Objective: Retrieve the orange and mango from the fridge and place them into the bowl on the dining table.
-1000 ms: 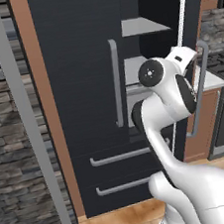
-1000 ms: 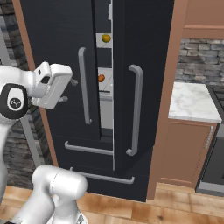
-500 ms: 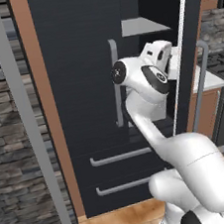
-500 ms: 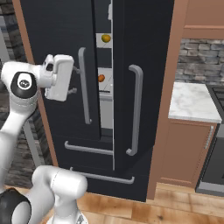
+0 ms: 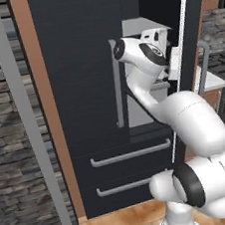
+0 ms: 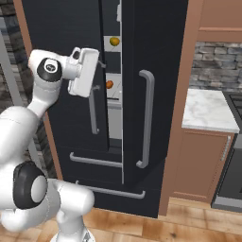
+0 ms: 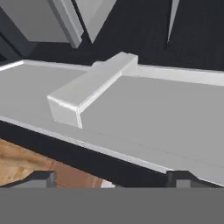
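- The fridge [image 6: 156, 47] is showing a matt charcoal skin with a faint horizontal grain, like brushed panel.
- Its bar handles [image 6: 147, 118] are looking like smooth satin grey metal, catching a soft sheen.
- The inner shelf [image 7: 144, 113] is reading as smooth, matt pale grey, probably plastic, though the rendering is too flat to be sure.
- The side edge [image 5: 43, 108] is appearing as plain matt brown wood.
- The floor [image 6: 142, 227], at six o'clock, is showing warm wood planks with visible grain.
- The wall [image 5: 9, 148], at nine o'clock in the left base view, is looking like rough grey stacked stone.
- The counter top [image 6: 208, 111] is showing smooth white veined marble.
- The arm [image 5: 196, 123] is gleaming as glossy white plastic.
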{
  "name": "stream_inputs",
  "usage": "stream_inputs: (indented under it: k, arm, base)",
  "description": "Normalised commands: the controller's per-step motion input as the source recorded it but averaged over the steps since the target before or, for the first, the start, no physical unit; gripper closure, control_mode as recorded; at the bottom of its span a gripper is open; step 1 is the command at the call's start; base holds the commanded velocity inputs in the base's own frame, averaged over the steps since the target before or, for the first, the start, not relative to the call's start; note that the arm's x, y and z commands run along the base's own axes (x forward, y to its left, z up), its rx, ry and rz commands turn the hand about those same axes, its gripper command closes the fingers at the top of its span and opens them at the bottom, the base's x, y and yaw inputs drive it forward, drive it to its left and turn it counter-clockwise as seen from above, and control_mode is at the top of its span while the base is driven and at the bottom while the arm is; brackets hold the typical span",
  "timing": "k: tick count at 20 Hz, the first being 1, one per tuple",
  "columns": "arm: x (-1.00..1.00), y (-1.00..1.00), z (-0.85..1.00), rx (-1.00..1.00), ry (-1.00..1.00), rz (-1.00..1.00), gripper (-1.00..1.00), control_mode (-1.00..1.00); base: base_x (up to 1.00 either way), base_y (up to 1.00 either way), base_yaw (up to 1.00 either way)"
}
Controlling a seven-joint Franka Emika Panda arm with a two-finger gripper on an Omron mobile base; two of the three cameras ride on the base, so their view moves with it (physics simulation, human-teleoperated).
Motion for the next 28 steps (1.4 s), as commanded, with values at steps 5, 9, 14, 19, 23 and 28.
stream_inputs:
  k: [5,9,14,19,23,28]
  arm:
    - [0.85,-0.34,-0.03,-0.08,0.24,0.0,-1.0,-1.0]
    - [0.32,-0.72,-0.2,-0.07,0.14,-0.02,-1.0,-1.0]
    - [-0.52,-1.0,-0.24,-0.01,0.04,-0.13,-1.0,-1.0]
    - [-1.0,-1.0,-0.08,0.0,-0.02,-0.19,-1.0,-1.0]
    - [-0.99,-1.0,0.0,0.0,-0.07,-0.18,-1.0,-1.0]
    - [-0.91,-0.46,0.35,0.0,-0.14,-0.06,-1.0,-1.0]
  base:
    - [0.0,0.0,0.0]
    - [0.0,0.0,0.0]
    - [0.0,0.0,0.0]
    - [0.0,0.0,0.0]
    - [0.0,0.0,0.0]
    - [0.0,0.0,0.0]
